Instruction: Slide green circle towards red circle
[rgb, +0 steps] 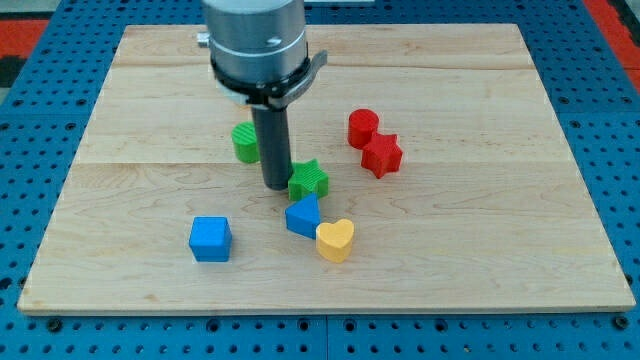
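The wooden tabletop fills most of the view, resting on a blue pegboard. The arm's grey cylinder body comes down from the view's top and ends in a dark rod; this end effector has no jaws and holds nothing. My tip rests on the board, with the green circle just up and to its left, partly hidden behind the rod. The green star sits just to the tip's right, seemingly touching the rod. Below the tip and to its right lie a blue wedge-shaped block and a yellow heart, close together. The blue cube lies down and left. The red circle and red star sit farther right, above the tip's level, side by side.
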